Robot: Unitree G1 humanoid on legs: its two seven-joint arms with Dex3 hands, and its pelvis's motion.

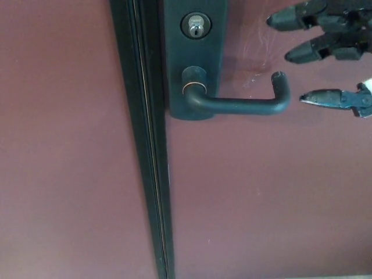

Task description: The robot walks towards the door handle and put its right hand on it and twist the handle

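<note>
A dark lever door handle (238, 103) sticks out level to the right from a dark backplate (195, 58) on a maroon door (261, 192); its tip bends back toward the door. A silver keyhole cylinder (196, 26) sits above the lever's pivot. My right hand (328, 52) comes in from the upper right, open. Two fingers (290, 21) point left above the lever's tip and the thumb (319, 97) lies level with the tip, just right of it. The hand does not touch the handle. My left hand is out of sight.
A dark vertical door edge strip (145, 145) runs top to bottom left of the backplate, with another maroon panel (58, 145) beyond it. Faint pale scuffs (258, 43) mark the door above the lever.
</note>
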